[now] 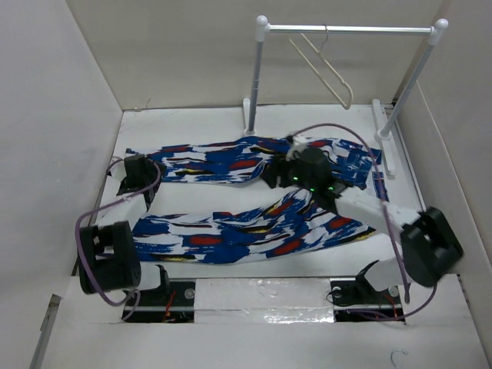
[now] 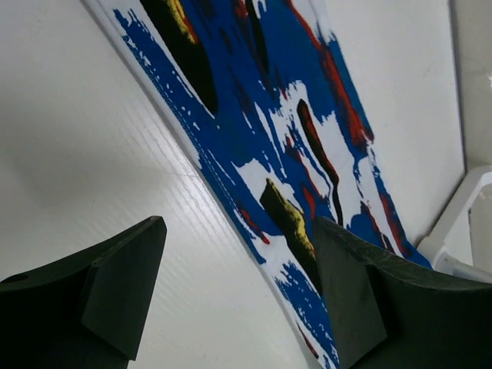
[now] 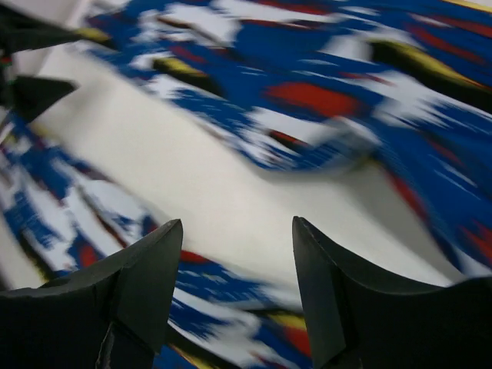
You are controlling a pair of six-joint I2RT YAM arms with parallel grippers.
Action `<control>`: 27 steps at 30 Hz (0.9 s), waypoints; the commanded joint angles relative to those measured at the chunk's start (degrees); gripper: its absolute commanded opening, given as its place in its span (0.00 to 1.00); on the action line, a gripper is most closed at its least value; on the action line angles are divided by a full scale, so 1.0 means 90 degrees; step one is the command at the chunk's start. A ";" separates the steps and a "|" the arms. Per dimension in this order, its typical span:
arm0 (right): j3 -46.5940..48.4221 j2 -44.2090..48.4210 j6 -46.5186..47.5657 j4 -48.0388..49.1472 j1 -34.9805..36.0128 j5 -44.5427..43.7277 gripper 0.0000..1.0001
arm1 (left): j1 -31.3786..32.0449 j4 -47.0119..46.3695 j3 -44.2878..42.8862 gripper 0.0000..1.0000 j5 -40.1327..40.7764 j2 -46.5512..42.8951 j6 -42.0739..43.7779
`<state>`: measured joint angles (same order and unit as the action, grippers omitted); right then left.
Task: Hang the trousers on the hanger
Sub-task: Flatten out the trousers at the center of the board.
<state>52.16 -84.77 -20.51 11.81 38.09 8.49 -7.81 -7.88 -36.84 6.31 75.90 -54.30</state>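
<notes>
The trousers (image 1: 231, 196), blue with white, red, black and yellow patches, lie flat on the table with both legs spread to the left. The cream hanger (image 1: 327, 68) hangs on the rail at the back. My left gripper (image 1: 132, 167) is open and empty, low by the cuff of the far leg. In the left wrist view (image 2: 238, 269) the leg's edge (image 2: 292, 131) runs past the right finger. My right gripper (image 1: 275, 175) is open and empty over the crotch. In the blurred right wrist view (image 3: 234, 254) fabric (image 3: 307, 84) lies ahead and under the fingers.
The white-posted garment rail (image 1: 346, 29) stands at the back right, and one of its feet (image 2: 461, 223) shows beside the far leg. White walls close in the table (image 1: 192, 188) on the left, right and back. A bare strip of table (image 3: 192, 169) separates the two legs.
</notes>
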 commanded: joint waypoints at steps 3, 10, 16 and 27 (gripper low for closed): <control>-0.2178 0.2253 -0.0415 -0.0130 -0.0976 -0.1361 0.52 | 0.0019 0.0277 -0.0759 0.73 0.0304 0.0872 -0.0118; -0.3188 0.3949 -0.0786 -0.1204 -0.4089 -0.1969 0.50 | -0.0118 0.1431 -0.2048 0.70 0.0559 0.2444 0.0155; -0.3101 0.3619 -0.1304 -0.1282 -0.5977 -0.1491 0.96 | -0.0177 0.1725 -0.2527 0.68 0.0763 0.2944 0.0438; -0.1685 0.0769 -0.0533 -0.0425 -0.6742 0.1936 0.66 | -0.0108 0.1793 -0.3016 0.59 0.0706 0.3393 0.0721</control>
<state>34.04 -73.91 -27.83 4.54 -23.97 14.04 -8.95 4.64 -63.18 11.77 104.49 -49.39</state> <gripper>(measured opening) 0.670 0.595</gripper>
